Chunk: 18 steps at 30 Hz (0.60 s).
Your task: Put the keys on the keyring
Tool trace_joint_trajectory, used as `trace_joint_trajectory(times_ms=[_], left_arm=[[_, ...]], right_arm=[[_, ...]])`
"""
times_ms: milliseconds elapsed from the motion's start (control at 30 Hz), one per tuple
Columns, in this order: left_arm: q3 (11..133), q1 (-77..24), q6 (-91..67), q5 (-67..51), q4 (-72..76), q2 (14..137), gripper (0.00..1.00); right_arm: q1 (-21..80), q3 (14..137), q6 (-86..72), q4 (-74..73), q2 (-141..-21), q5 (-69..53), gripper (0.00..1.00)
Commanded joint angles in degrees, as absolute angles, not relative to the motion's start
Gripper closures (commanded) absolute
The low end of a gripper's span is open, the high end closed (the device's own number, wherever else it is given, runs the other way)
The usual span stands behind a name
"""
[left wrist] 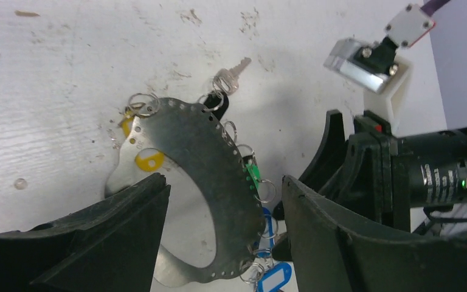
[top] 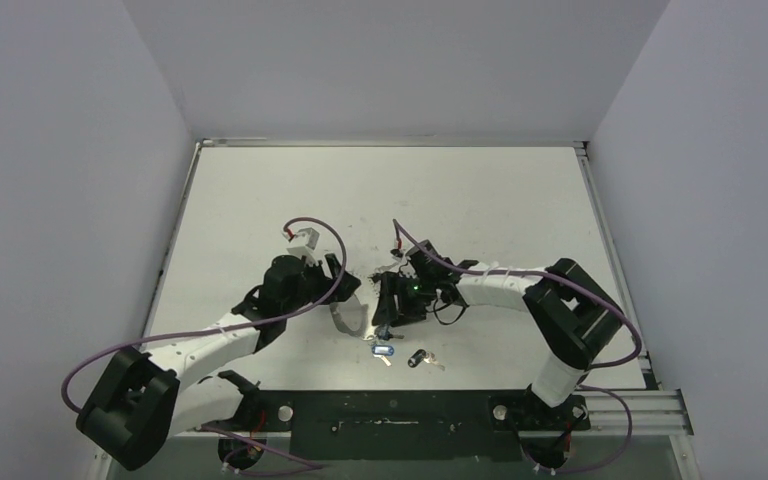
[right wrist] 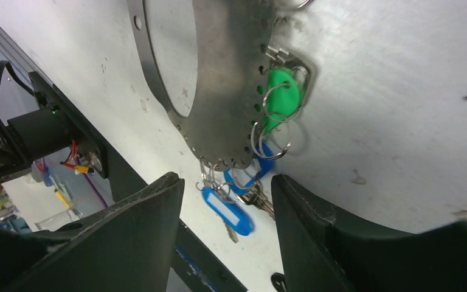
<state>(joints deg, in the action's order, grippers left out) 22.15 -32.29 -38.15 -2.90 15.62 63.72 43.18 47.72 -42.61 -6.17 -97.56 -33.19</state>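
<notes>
The keyring (left wrist: 200, 146) is a flat silvery crescent band with holes along its edge, lying on the white table between the two arms (top: 345, 320). Small split rings hang keys from it: a yellow tag (left wrist: 149, 160), a green tag (right wrist: 280, 97), blue tags (right wrist: 228, 210) and a silver key with a black head (left wrist: 228, 79). My left gripper (left wrist: 225, 225) is open and straddles the band without touching it. My right gripper (right wrist: 228, 204) is open just over the blue tags (top: 385, 350). A loose black key (top: 418, 358) lies to their right.
The black front rail (top: 390, 410) runs close in front of the blue tags, and it also shows in the right wrist view (right wrist: 127, 176). The right arm's wrist and its white camera mount (left wrist: 371, 61) stand close to my left gripper. Grey walls enclose the table.
</notes>
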Motion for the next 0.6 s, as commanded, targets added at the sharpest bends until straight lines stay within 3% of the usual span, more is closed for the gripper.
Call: trace_joint_trajectory(times_ms=[0, 200, 367, 567], left_arm=[[24.1, -31.9, -39.5, -10.5, 15.6, 65.6, 0.35], [22.4, -32.0, -39.5, -12.3, 21.2, 66.5, 0.42], [22.7, -32.0, -40.5, -12.2, 22.6, 67.9, 0.45], [25.6, -32.5, -41.5, -15.1, 23.6, 73.9, 0.5]], right_arm=[[39.8, 49.0, -38.6, -4.6, -93.3, -32.1, 0.44], [34.0, 50.3, -26.5, -4.0, -90.4, -34.2, 0.41], [31.9, 52.0, -26.5, -2.6, -94.7, -36.3, 0.42], [32.2, 52.3, -32.3, 5.1, -100.7, -40.0, 0.55]])
